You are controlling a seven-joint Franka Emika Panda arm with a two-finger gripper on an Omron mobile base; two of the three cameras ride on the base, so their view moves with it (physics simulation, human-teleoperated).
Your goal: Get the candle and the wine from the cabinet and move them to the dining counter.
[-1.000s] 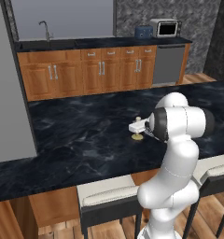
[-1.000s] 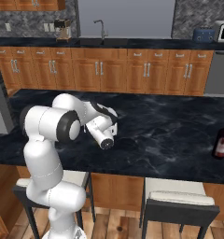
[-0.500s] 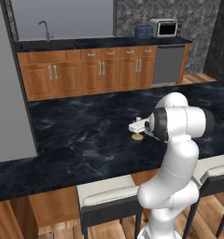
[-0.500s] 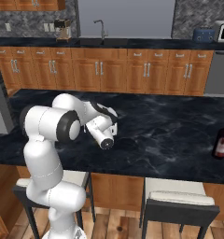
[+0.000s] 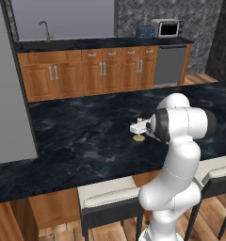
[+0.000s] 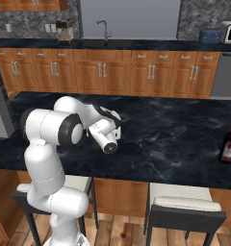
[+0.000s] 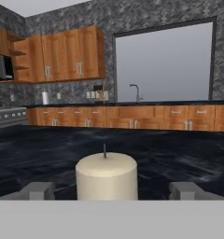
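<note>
hand (image 7: 109, 191) spread wide, flanking candle (image 7: 106, 175)

Base views flank arm; hand view hugs candle (image 7: 106, 176)

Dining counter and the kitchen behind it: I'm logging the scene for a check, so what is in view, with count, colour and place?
candle: one, cream on brass base, upright on the counter between the open fingers
wine: one, dark bottle with red label, counter's right end
dining counter: one, black marbled
stools: two, cushioned, at the counter's near side
sink faucet: one, silver, back worktop
toaster: one, blue, back worktop
microwave: one, silver, beside toaster
gripper: one, fingers apart, either side of the candle
</note>
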